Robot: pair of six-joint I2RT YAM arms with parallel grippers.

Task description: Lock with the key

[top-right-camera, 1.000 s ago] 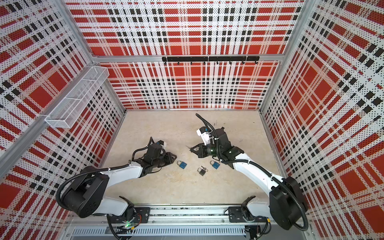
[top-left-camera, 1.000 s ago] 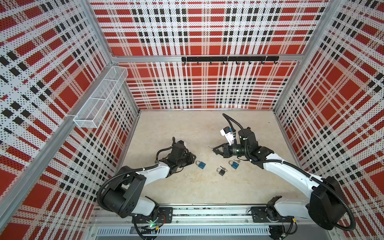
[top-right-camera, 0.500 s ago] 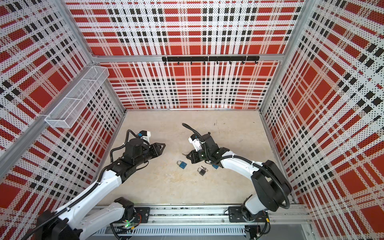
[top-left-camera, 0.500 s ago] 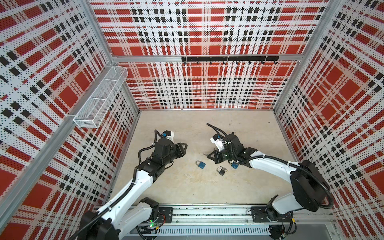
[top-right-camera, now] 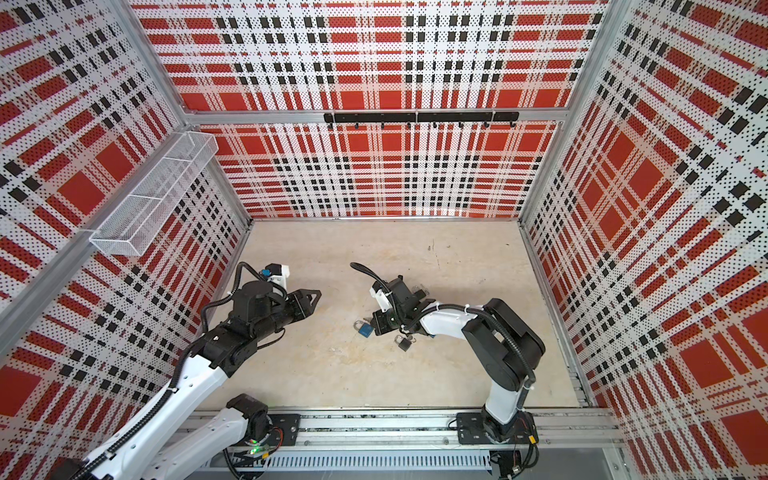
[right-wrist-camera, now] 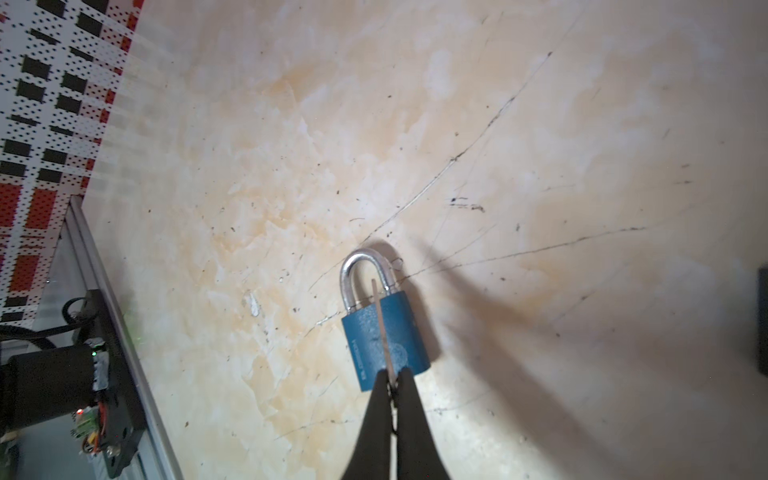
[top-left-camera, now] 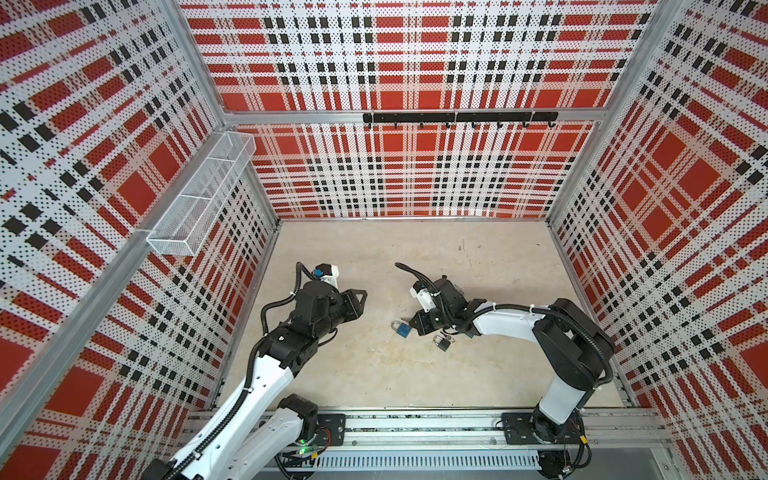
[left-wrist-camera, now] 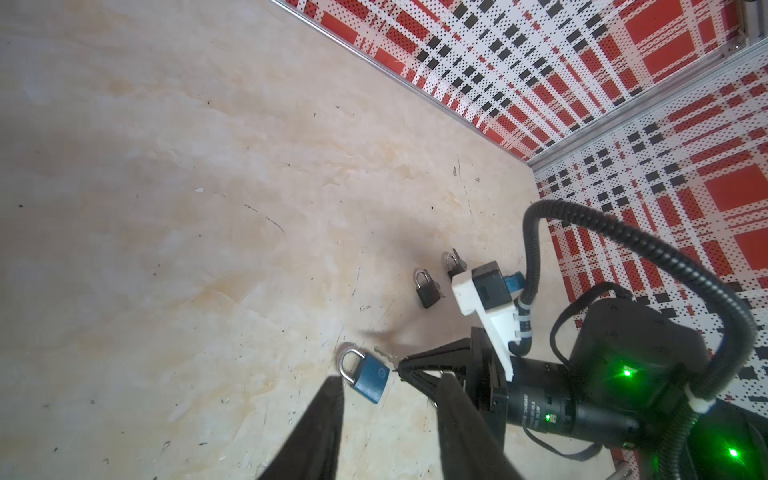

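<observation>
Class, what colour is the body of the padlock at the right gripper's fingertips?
Blue. The padlock shows best in the right wrist view.

Robot laboratory cell. Beige tabletop [top-left-camera: 415,249] walled by perforated red-plaid panels [top-left-camera: 415,62]. Aluminium rail [top-left-camera: 415,424] carrying two robot arms [top-left-camera: 270,382] [top-left-camera: 507,322] along its near edge. Hook rail [top-left-camera: 457,117] above its far edge. Wire basket [top-left-camera: 199,199] to its left.
</observation>
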